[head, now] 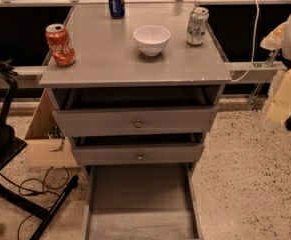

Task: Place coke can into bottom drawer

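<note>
The coke can (60, 45) stands upright near the front left corner of the grey table (110, 64), its white Coca-Cola script facing the camera, silver top up. To its right, about mid-table, sits a white bowl (151, 39). A white-and-green can (197, 26) stands just right of the bowl by the right edge, and a blue can (116, 1) stands at the back; neither label can be read.

Below the tabletop, two upper drawers with round knobs (138, 124) sit slightly ajar. The bottom drawer (140, 194) is pulled far out, a shallow grey tray with bare floor.

The hand (284, 96) is a pale shape at the right edge, beside the table and well apart from the coke can; it is wide open. Black cables (32, 186) trail on the speckled floor at left, beside a cardboard box (42, 134).
</note>
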